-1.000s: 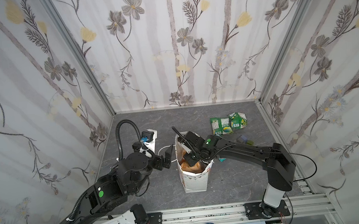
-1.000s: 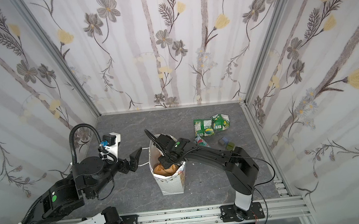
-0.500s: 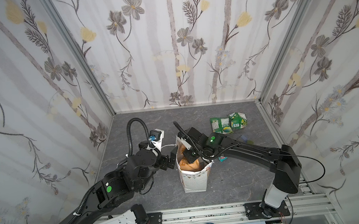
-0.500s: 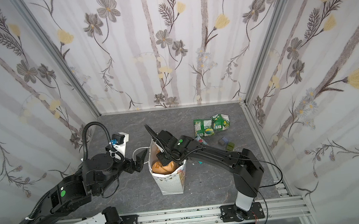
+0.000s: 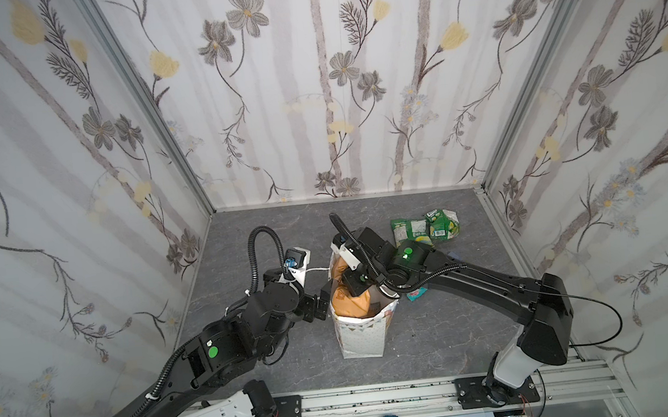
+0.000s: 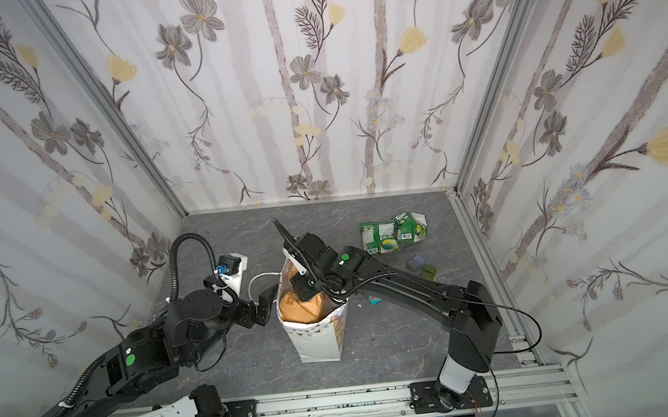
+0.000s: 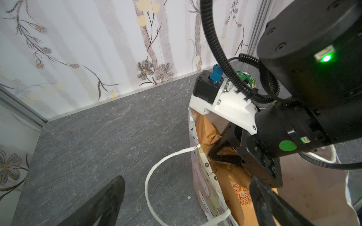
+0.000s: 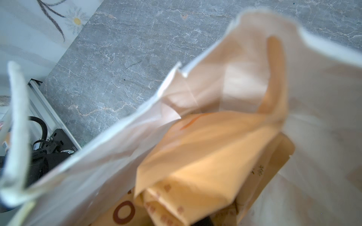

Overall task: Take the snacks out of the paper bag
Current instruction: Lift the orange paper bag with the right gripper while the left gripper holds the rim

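**Task partway done.** The bag point(image 5: 360, 332) stands upright at lower centre in both top views, mouth open, on the grey bench point(image 5: 239, 243).

**Out on the bench:**
- Two green packets point(image 5: 409, 229) lie touching side by side, right of centre toward the back wall.
- A teal packet point(image 5: 417, 293) lies just right of the bag, half hidden under the right arm.
- Small cubes point(image 6: 417, 263) lie near it; they are no part of the job.

**In the bag:** the tan pouch point(image 5: 349, 300) fills most of the mouth, its top rising to the rim. Any packets beneath it are hidden.

**End effectors:**
- The right end effector point(image 7: 217, 152) is down in the mouth, clenched, fingers against the pouch's crumpled top. Whether film is truly pinched between them cannot be told.
- The left end effector point(image 7: 187, 182) is released, jaws wide. Both fingers are outside the bag's left wall, hovering near the cord handle point(image 7: 172, 156) without gripping.

**Judged remaining:** lift the pouch clear, then check the bag's bottom.
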